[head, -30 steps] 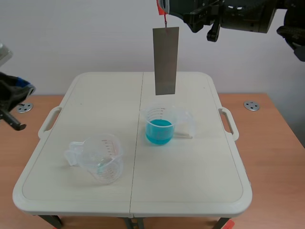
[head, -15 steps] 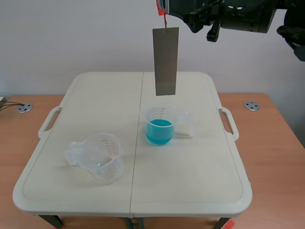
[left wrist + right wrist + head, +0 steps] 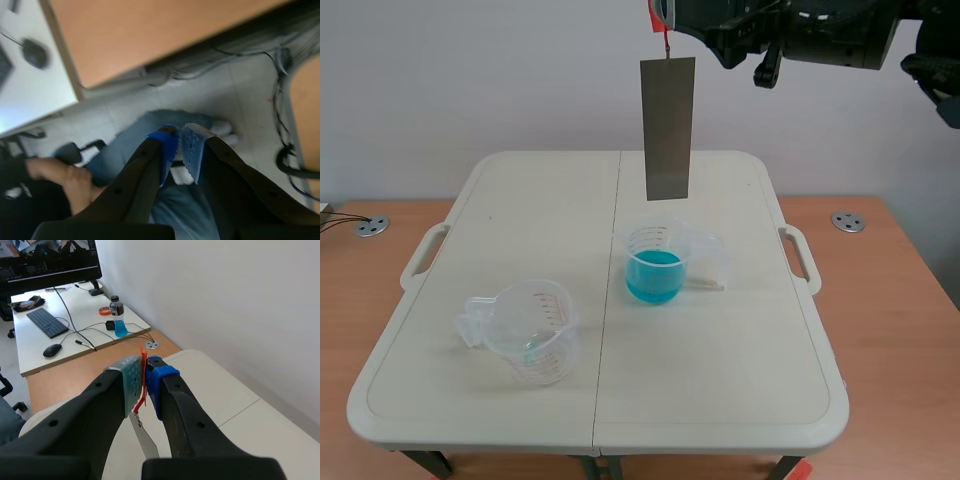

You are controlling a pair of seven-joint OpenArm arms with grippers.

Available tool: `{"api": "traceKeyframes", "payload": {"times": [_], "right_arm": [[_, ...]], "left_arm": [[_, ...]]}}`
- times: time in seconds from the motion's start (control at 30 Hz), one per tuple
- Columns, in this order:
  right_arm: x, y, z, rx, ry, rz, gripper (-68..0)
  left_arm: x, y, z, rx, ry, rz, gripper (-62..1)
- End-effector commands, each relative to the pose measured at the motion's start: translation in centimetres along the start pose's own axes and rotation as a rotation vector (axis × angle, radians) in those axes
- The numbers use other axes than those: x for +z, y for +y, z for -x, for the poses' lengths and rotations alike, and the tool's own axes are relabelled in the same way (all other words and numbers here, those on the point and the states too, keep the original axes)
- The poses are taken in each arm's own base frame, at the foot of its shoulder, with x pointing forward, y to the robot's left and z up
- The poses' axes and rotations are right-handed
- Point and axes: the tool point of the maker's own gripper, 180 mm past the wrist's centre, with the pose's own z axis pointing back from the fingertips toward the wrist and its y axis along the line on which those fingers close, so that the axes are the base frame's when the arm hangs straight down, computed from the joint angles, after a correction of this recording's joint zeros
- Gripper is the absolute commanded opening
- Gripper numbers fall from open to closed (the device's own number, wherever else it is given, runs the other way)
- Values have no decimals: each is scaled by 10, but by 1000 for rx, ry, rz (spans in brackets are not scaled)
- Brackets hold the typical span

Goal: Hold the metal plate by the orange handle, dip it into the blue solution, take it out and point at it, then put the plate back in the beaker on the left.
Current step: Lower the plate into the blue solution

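Withdrawn from the scene view, your left gripper (image 3: 180, 145) is closed on nothing (off the table (image 3: 720, 380)), while the right gripper (image 3: 144, 372) pinches the orange handle (image 3: 143, 354) so the metal plate (image 3: 669, 128) hangs plumb above the blue solution (image 3: 653, 275).

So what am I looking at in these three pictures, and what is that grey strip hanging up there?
This is a two-armed robot at a white folding table. The wide picture looks out from between the arms; the other two come from a camera on each wrist. The right end effector, raised across the top, is shut on a thin orange handle, and a metal plate hangs from it above the beaker of blue solution. An empty clear beaker stands nearer, to the left. The left end effector is shut on nothing, away from the table; its camera sees floor and a person's legs.
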Motion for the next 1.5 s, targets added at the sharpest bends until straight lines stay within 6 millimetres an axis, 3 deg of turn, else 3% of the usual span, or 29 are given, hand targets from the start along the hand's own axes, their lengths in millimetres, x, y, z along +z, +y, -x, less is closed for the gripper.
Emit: {"api": "traceKeyframes", "payload": {"times": [0.0,0.13,0.37,0.57,1.1,1.47], "right_arm": [[0,-1,-20,16,-53,-9,-662],[0,-1,-19,14,-52,-10,-662],[-1,-1,-19,12,-53,-10,-662],[0,-8,-10,-17,-43,8,-662],[-4,-24,28,-138,-8,38,-662],[-11,-20,48,-166,26,24,-662]], "left_arm": [[2,-19,3,8,-1,43,-532],[10,-66,24,41,43,156,-532],[28,-143,43,55,88,303,-532],[42,-185,48,49,103,399,-532],[44,-190,49,38,103,412,-532],[44,-190,49,38,103,412,-532]]}}
